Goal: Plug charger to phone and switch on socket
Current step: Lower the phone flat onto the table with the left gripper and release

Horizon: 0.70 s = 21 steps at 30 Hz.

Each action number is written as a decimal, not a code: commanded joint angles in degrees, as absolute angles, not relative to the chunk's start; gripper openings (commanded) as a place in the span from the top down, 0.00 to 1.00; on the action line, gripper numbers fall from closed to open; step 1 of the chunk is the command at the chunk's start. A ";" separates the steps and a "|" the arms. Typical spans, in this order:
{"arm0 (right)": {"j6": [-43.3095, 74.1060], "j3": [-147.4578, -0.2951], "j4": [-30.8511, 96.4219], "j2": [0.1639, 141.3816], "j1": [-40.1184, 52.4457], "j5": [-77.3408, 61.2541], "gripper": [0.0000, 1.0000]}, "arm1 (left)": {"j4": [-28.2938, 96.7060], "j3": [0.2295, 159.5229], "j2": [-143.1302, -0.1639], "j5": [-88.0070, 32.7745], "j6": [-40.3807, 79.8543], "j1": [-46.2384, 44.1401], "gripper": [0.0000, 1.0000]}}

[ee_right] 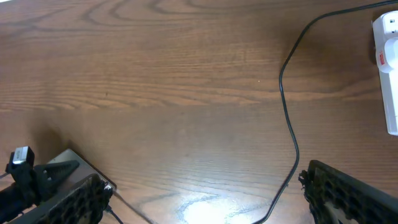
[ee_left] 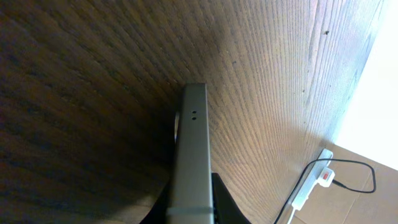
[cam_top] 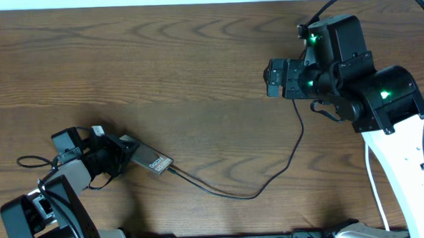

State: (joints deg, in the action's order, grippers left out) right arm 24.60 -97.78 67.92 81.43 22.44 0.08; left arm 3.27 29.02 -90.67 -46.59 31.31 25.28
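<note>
the left gripper (cam_top: 126, 153) is clamped tight on the phone (cam_top: 154, 163), pinching the end away from its port, so the lettered face shows upward in the overhead view and the port end points free toward the middle of the wooden table (cam_top: 159, 57). in the left wrist view the phone shows edge-on as a pale grey strip running up from between the dark fingers (ee_left: 221, 202); i judge the grip is there to brace the slab against a push on its port. the charger (cam_top: 255, 196), a thin black cable, meets that free end of the phone and looks seated in it, though the plug tip is too small to be sure. from there the cable loops along the table and climbs toward the right arm. the right gripper (cam_top: 270, 79) has its jaws spread wide with nothing between them, over the far right part of the table. the socket (ee_right: 388, 81), a white power strip, lies at the right edge of the right wrist view and is hidden under the arm from overhead. the left wrist view catches it in the distance with a red-marked white plug in it. my reading is that the plugging step is done or nearly so, and the empty right gripper is held still, high over the table
</note>
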 commanded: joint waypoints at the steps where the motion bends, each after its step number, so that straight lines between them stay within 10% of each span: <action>1: 25.26 -98.13 68.01 81.89 22.59 1.17 0.01 | 4.03 29.26 -90.61 -41.91 30.06 25.15 0.93; 21: 25.26 -98.13 68.38 81.89 22.59 1.19 0.01 | 5.76 29.26 -90.61 -41.93 30.04 25.15 0.42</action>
